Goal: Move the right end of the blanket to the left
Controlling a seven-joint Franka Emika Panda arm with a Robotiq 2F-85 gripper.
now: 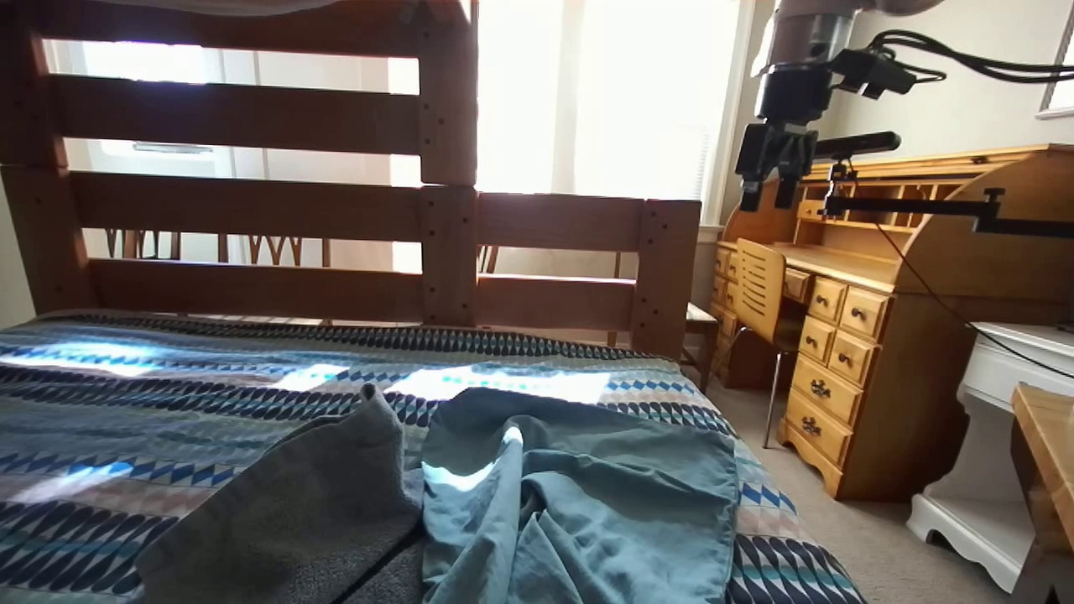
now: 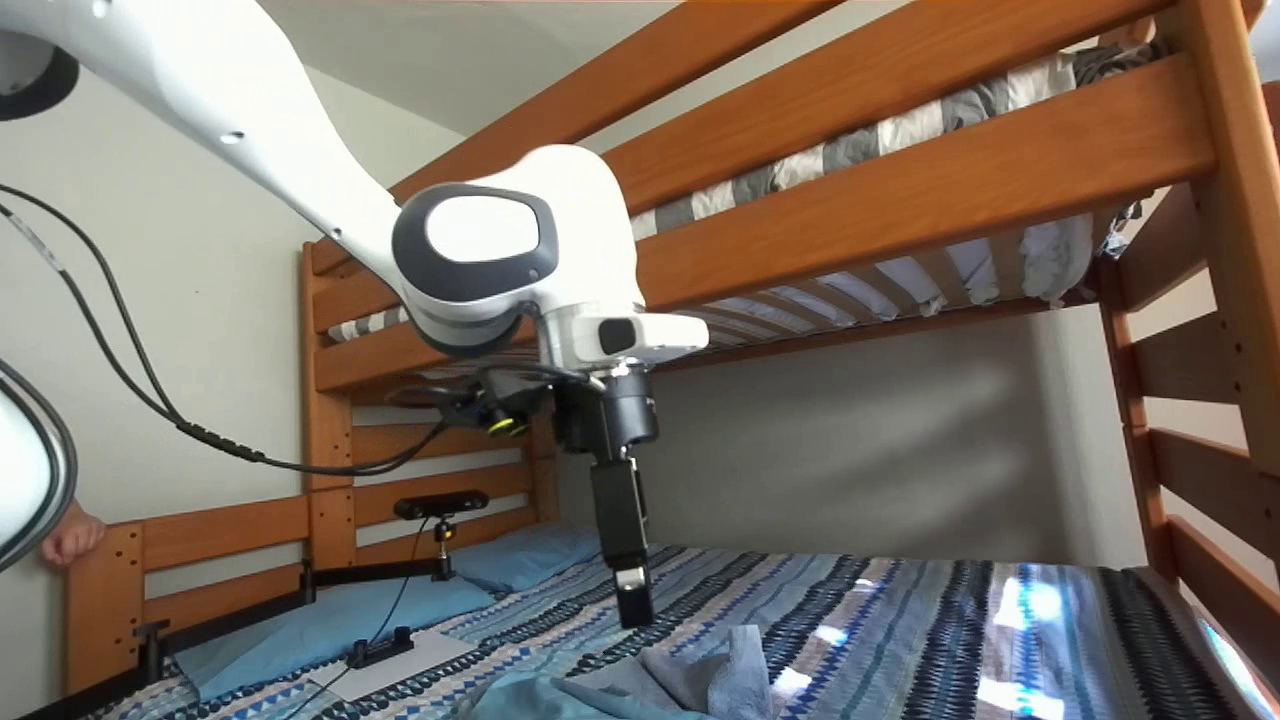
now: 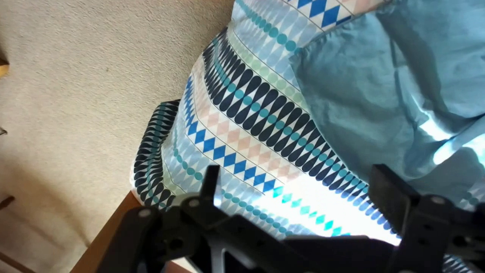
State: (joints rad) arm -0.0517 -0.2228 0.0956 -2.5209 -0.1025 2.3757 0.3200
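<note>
The blanket (image 1: 84, 470) with navy, light blue and white patterned stripes covers the bed. It also shows in an exterior view (image 2: 900, 630) and in the wrist view (image 3: 246, 140), where its edge hangs over the bed's side. A plain teal cloth (image 1: 621, 470) lies wrinkled on it, also in the wrist view (image 3: 348, 102). A folded grey cloth (image 1: 302, 503) lies beside the teal one. My gripper (image 1: 767, 197) points down above the bed's side. In the wrist view its fingers (image 3: 295, 170) are wide apart with nothing between them. It touches no cloth.
A wooden bunk bed frame (image 1: 449, 243) rises around the bed, with an upper rail (image 2: 900, 180) above. A camera on a black bar (image 2: 440, 505) stands near blue pillows (image 2: 350, 620). A wooden desk (image 1: 839, 377) and chair (image 1: 759, 285) stand on the carpet (image 3: 94, 94).
</note>
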